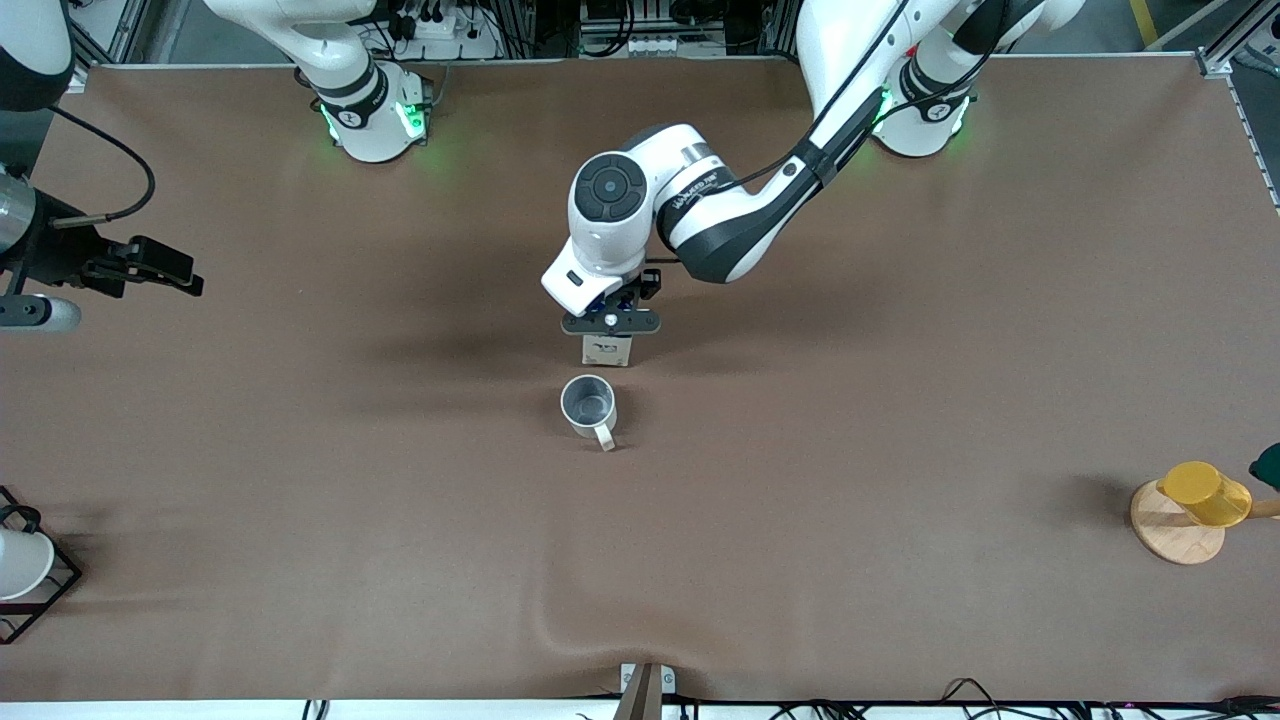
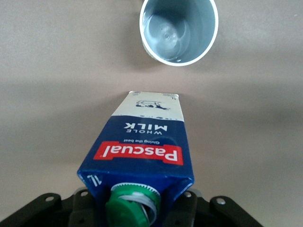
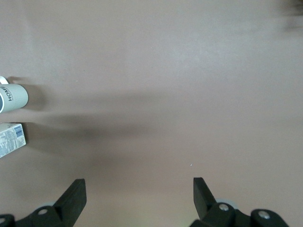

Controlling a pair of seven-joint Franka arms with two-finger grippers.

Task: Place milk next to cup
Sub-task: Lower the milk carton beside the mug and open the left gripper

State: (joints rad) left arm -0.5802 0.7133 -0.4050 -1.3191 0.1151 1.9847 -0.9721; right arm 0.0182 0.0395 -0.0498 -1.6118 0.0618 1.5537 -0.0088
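Left hand [image 1: 610, 322] clamped, right hand [image 3: 137, 194] agape

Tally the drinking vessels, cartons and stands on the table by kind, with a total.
Cups: 4 (cream mug, yellow cup, white cup, dark green cup)
Milk cartons: 1 (milk carton)
Stands: 2 (wooden stand, black wire rack)
Total: 7

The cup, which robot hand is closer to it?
Left. The left gripper holds the milk right beside the cup; the right gripper waits open at the right arm's table end.
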